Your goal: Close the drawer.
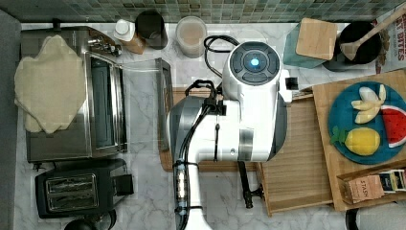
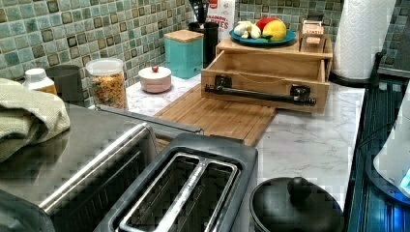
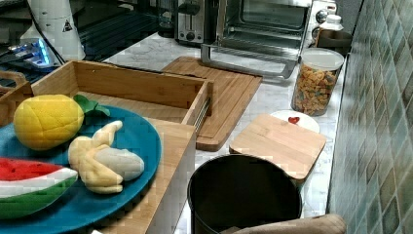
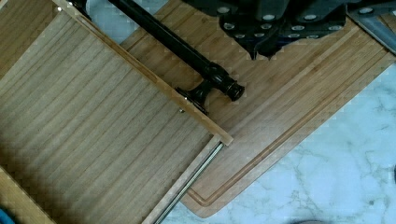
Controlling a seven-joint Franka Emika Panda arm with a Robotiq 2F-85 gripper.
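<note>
One gripper (image 4: 271, 44) in the wrist view, dark body over the grooved cutting board (image 4: 299, 116); can't tell how far its fingers are apart, nothing seen held. One drawer (image 4: 93, 140) just beside it, pulled out of the wooden box (image 2: 270, 48), one black bar handle (image 4: 187, 56) on its front, bare floor. In the top view the drawer (image 1: 297, 163) sits between cutting board and box, arm (image 1: 230, 124) above. One blue plate (image 1: 337, 115) on the box top: one lemon (image 1: 362, 141), one watermelon slice (image 1: 395, 125), one banana (image 1: 367, 103). One tea box reading "STASH" (image 1: 362, 188). One toaster (image 1: 79, 189), one toaster oven (image 1: 103, 115), one cereal jar (image 2: 108, 83).
</note>
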